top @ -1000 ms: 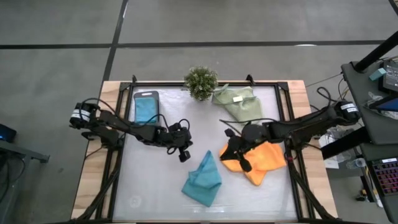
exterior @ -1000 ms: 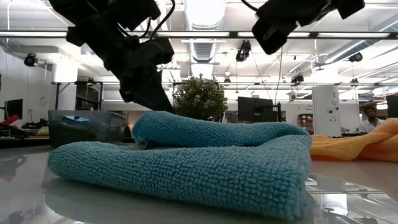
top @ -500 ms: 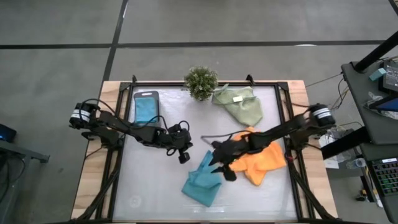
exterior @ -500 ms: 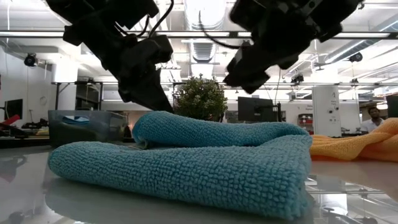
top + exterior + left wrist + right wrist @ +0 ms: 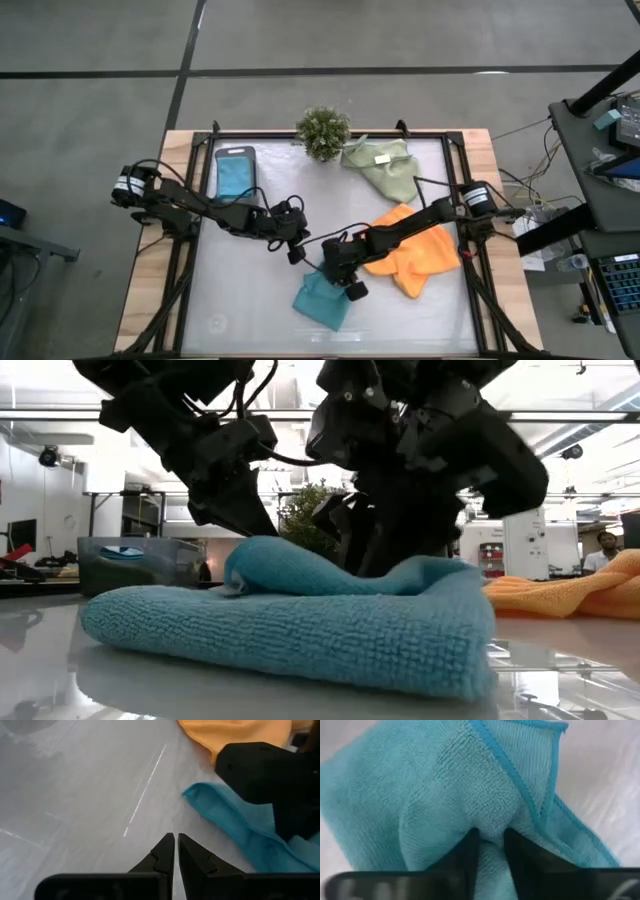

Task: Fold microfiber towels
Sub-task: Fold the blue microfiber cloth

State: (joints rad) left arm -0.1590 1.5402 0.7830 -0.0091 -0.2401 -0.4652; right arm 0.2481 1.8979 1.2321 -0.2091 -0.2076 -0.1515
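Observation:
A crumpled teal towel (image 5: 320, 300) lies on the table near the front middle; it also shows in the low view (image 5: 290, 630). My right gripper (image 5: 342, 277) is down on its far part, closing on the cloth (image 5: 491, 852). My left gripper (image 5: 296, 246) is shut and empty (image 5: 175, 851), just left of the towel's far corner (image 5: 192, 791) and above the table. An orange towel (image 5: 412, 255) lies to the right. A sage-green towel (image 5: 385, 168) with a white tag lies at the back. Another teal towel (image 5: 235, 175) lies in the tray. My right gripper is closing on the teal towel's upper layer (image 5: 492, 832) with its two fingers (image 5: 468, 851). The fingers come from above, slanting down from the table's right. The rest of the towel lies slack on the table.
A dark grey tray (image 5: 236, 153) stands at the back left. A small bushy plant (image 5: 322, 132) stands at the back middle. The orange towel lies under my right arm. Bare table shows at the front left (image 5: 240, 300).
My right gripper has gone from above the orange towel toward the table's left edge and down onto the teal towel. The towel's upper layer has bunched up, and its far pointed corner has drawn in. My left arm has kept still.

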